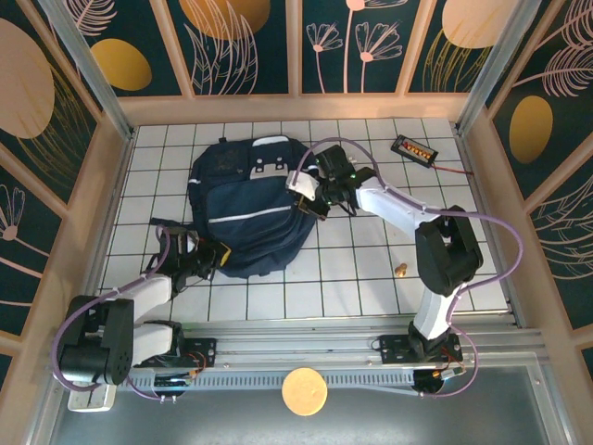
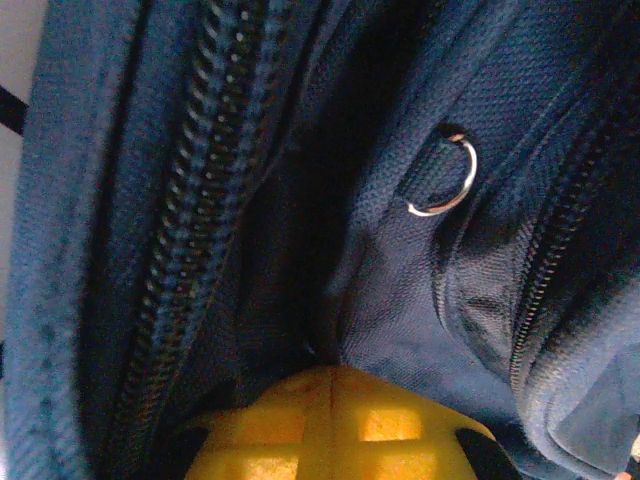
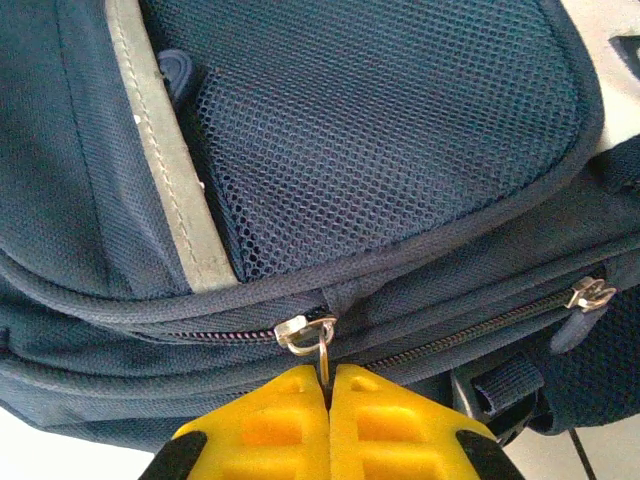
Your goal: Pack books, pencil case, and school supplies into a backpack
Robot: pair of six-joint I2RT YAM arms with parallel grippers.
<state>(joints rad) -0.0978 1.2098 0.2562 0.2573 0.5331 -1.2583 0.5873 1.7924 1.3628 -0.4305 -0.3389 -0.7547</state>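
Note:
The dark navy backpack lies in the middle of the tiled table. At its near left edge, my left gripper has its yellow fingers pressed together on a fold of the backpack's fabric, between two zipper lines. A silver ring hangs just beyond. My right gripper is at the backpack's right side, shut on the metal zipper pull ring below the mesh pocket. The books, pencil case and school supplies are out of view.
A black tray with orange pieces sits at the back right with a red cable. A small tan object lies on the tiles near the right arm. Painted walls enclose the table on three sides.

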